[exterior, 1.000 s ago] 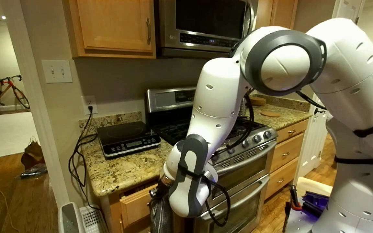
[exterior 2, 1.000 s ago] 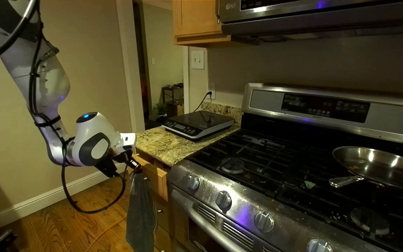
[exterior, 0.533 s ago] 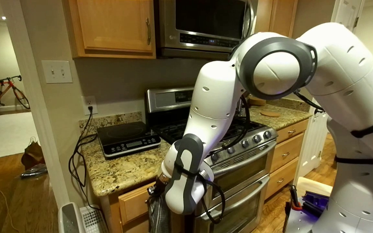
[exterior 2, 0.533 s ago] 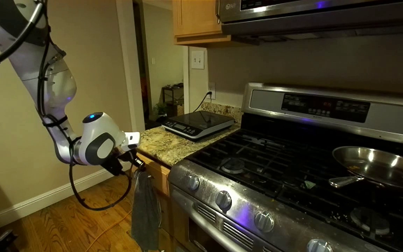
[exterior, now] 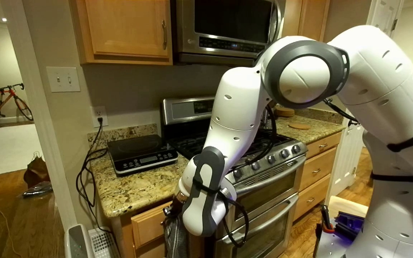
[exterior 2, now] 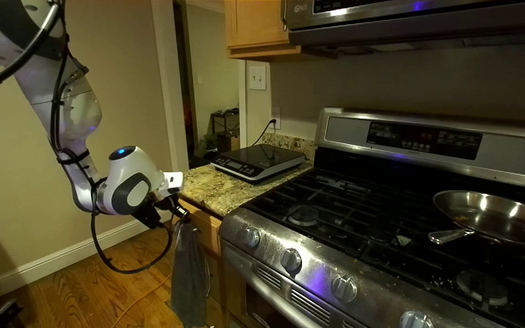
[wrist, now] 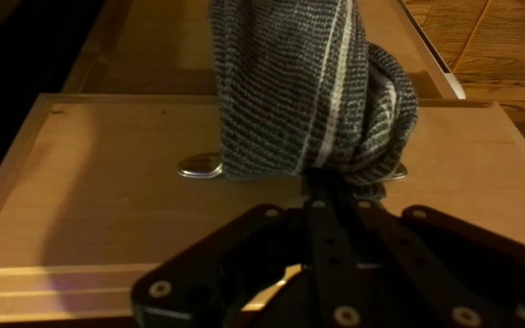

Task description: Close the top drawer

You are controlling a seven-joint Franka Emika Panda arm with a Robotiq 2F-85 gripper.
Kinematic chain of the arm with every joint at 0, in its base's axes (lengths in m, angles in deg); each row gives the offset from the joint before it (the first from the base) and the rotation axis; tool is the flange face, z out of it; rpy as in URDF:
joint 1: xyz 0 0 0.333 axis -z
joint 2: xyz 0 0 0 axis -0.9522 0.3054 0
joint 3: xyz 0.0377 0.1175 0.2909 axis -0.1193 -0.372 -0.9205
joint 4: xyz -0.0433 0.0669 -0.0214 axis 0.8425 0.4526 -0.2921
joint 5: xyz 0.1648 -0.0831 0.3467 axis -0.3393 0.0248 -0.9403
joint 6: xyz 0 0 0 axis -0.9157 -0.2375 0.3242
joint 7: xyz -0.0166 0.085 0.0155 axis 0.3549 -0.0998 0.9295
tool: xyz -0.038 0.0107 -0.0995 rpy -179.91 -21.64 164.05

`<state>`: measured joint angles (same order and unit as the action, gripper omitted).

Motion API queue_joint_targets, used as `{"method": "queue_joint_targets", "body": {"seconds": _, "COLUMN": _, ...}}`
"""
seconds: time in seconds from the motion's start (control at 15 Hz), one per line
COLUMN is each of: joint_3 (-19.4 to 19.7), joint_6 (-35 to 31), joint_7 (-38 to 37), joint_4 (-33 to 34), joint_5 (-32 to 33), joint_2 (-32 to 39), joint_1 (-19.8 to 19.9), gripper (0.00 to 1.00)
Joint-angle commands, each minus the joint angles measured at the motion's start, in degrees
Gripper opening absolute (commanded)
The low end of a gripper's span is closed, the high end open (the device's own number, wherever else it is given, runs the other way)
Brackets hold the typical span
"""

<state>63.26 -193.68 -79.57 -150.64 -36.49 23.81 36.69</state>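
The top drawer (exterior: pixel 148 229) is a light wood front under the counter, left of the stove. It stands almost against the cabinet; I cannot tell if a thin gap is left. It also shows in an exterior view (exterior 2: pixel 208 231) and the wrist view (wrist: pixel 144 218). A grey striped towel (wrist: pixel 285 91) hangs over its metal handle (wrist: pixel 198 174), hiding the handle's middle. My gripper (wrist: pixel 328 182) is at the drawer front with its fingers together, tips against the towel at the handle. The tips are partly hidden, and I see no cloth clearly pinched between them.
The granite counter (exterior: pixel 138 190) with a black induction cooktop (exterior: pixel 142 154) is just above the drawer. The stove (exterior 2: pixel 299 246) with a steel pan (exterior 2: pixel 495 218) adjoins it. A lower drawer (wrist: pixel 153 50) is below. A white appliance (exterior: pixel 79 243) stands on the floor beside the cabinet.
The gripper moved toward the cabinet, and the drawer slid inward with the towel on it, closing the gap seen one second ago. In the last half second almost nothing moved.
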Motion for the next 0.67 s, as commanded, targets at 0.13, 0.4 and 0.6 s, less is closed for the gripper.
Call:
{"method": "queue_joint_targets", "body": {"seconds": 0.13, "joint_3": -1.4, "joint_6": 0.5, "joint_7": 3.0, "joint_4": 6.8, "joint_5": 0.1, "joint_2": 4.5, "joint_1": 5.2, "gripper": 0.06}}
{"method": "queue_joint_targets", "body": {"seconds": 0.4, "joint_3": -1.6, "joint_6": 1.5, "joint_7": 3.6, "joint_4": 8.6, "joint_5": 0.2, "joint_2": 5.1, "joint_1": 6.1, "gripper": 0.06}}
{"method": "queue_joint_targets", "body": {"seconds": 0.6, "joint_3": -1.9, "joint_6": 0.5, "joint_7": 4.1, "joint_4": 7.0, "joint_5": 0.2, "joint_2": 4.0, "joint_1": 5.5, "gripper": 0.06}}
